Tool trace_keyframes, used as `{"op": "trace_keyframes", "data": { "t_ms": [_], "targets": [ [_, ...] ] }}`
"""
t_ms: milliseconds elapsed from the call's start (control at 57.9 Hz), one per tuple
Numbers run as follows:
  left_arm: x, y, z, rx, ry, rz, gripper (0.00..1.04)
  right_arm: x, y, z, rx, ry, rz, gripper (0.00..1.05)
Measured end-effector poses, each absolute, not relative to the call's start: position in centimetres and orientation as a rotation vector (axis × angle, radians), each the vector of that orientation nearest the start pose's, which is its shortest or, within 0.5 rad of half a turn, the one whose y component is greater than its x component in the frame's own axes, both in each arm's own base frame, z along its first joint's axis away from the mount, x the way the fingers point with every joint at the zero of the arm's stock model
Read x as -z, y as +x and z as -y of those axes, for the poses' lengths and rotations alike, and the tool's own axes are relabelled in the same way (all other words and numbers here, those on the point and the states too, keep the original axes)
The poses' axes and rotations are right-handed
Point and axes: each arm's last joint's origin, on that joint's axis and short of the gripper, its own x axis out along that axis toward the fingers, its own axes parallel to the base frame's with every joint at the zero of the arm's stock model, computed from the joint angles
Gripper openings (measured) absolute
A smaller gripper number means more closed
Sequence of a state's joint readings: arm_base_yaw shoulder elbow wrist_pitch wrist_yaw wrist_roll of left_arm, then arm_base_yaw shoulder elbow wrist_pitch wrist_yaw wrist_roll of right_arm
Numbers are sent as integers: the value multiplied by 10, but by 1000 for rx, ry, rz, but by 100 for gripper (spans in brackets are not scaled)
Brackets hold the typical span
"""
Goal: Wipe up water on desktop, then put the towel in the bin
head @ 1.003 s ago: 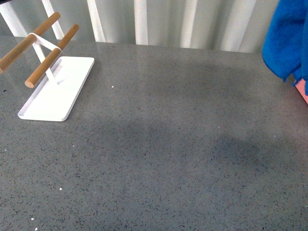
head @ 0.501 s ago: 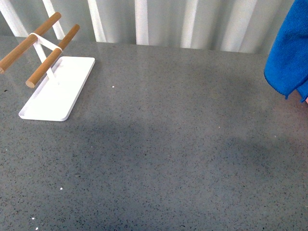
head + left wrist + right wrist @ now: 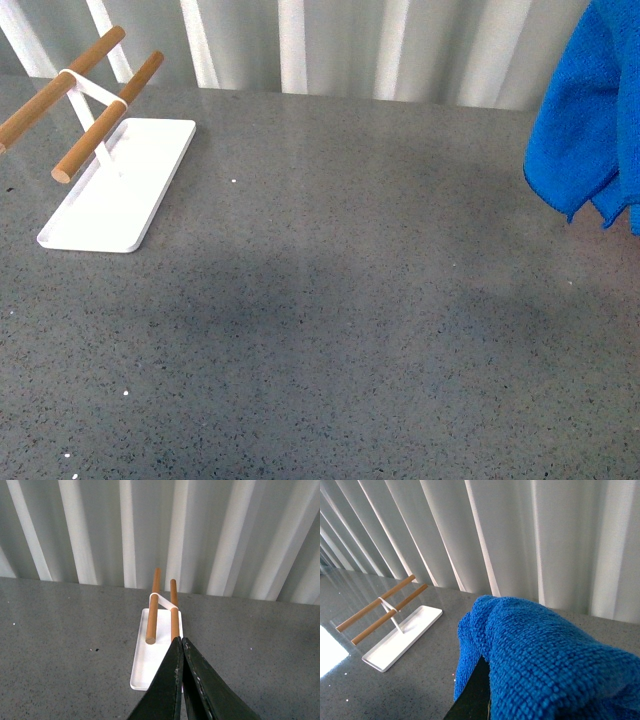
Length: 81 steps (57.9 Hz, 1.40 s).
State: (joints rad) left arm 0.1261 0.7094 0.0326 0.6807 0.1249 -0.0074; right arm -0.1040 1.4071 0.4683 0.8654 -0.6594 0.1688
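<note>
towel [image 3: 545,655] drapes over right pincer [image 3: 475,695], apparently clamped in it, above desktop [image 3: 350,300].

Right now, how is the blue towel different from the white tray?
The towel is bright blue and fluffy; the tray is white and smooth. The towel hangs bunched above the desktop; the tray lies flat on it. Only the tray carries wooden rods.
</note>
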Motion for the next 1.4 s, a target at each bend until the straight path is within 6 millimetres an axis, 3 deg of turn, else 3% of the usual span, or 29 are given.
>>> {"op": "trace_keyframes", "data": {
  "t_ms": [311, 951, 1193, 1400],
  "targets": [
    [-173, 131, 0, 5, -7, 20, 3, -195, 260, 9, -550, 180, -124, 4],
    [-174, 113, 0, 0, -7, 26, 3, -194, 261, 4, -546, 176, -133, 4],
    [-174, 106, 0, 0, -7, 26, 3, -195, 268, -14, -572, 158, -173, 4],
    [-171, 97, 0, 0, -7, 22, 3, -182, 273, -24, -568, 161, -220, 4]
  ]
}}
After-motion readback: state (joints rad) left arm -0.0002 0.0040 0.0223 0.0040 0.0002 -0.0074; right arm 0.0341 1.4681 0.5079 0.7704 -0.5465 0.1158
